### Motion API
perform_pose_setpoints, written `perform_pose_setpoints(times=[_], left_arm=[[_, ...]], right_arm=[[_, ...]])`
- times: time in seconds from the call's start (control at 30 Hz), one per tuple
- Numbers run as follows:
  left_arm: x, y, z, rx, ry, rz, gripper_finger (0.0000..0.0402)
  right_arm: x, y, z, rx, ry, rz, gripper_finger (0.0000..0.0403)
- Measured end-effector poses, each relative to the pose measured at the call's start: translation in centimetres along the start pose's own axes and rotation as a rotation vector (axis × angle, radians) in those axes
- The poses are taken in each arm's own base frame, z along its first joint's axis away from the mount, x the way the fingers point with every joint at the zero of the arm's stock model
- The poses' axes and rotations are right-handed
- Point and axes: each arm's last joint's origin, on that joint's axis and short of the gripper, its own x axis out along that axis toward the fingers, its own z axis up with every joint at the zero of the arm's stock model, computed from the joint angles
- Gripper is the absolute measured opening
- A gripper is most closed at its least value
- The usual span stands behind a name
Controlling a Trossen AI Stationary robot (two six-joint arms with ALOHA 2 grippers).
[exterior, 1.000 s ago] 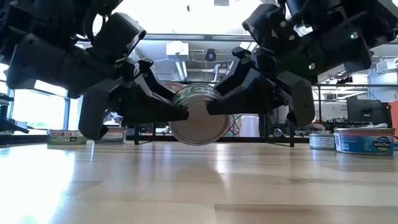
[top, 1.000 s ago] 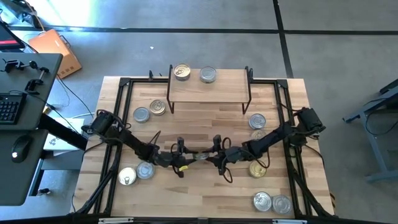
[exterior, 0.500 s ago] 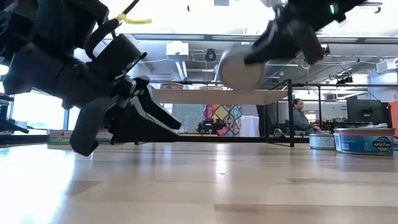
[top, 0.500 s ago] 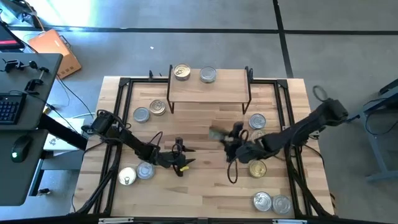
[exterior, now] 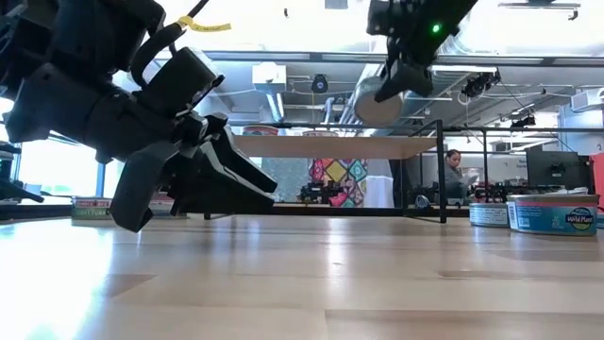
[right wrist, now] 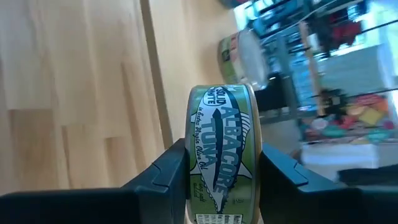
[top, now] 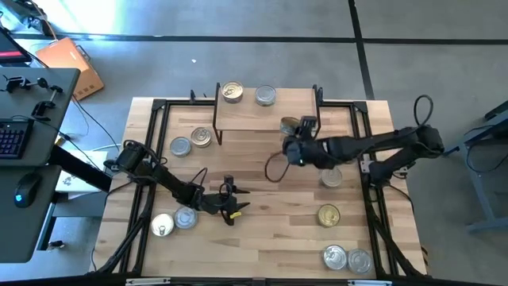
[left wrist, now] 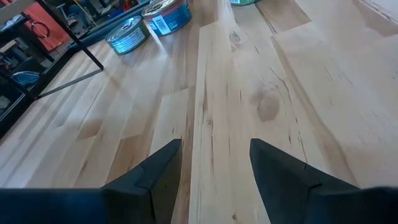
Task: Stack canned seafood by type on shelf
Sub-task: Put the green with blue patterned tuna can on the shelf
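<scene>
A butcher-block table on a grey concrete floor fills the middle of the overhead frame, with a desk holding a keyboard and mouse at far left and an orange box at upper left. In the level view the room behind shows ceiling ducts, screens and a seated person at right.

At lower left the left gripper hangs low over bare wood, its fingers spread apart with nothing between them. Two tins lie just left of it; two more sit left of the shelf, which stands at top centre with a gold-lidded tin and a silver-lidded one side by side on its wooden top.

Right of centre, the right gripper is raised at the shelf's front right corner, clamped on a green-labelled tuna tin held on edge between its fingers. Below it a tin rests on the table, a gold one lower down, and a pair at bottom right.
</scene>
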Motion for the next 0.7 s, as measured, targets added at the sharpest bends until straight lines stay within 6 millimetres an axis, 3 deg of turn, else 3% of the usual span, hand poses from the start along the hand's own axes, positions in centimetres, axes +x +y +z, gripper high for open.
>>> perform_pose_setpoints(times=[0.23,0.47,0.7], left_arm=[[0.0,0.0,0.0,-0.019,0.000,0.000,0.0184],[0.0,0.0,0.0,-0.026,0.000,0.000,0.0184],[0.0,0.0,0.0,-0.025,0.003,0.000,0.0184]], right_arm=[[2.4,-1.7,-1.0,0.054,0.057,0.069,0.0126],[3.0,-2.0,-1.4,0.056,0.066,0.138,0.0191],[3.9,-2.4,-1.8,0.123,0.052,0.270,0.0211]])
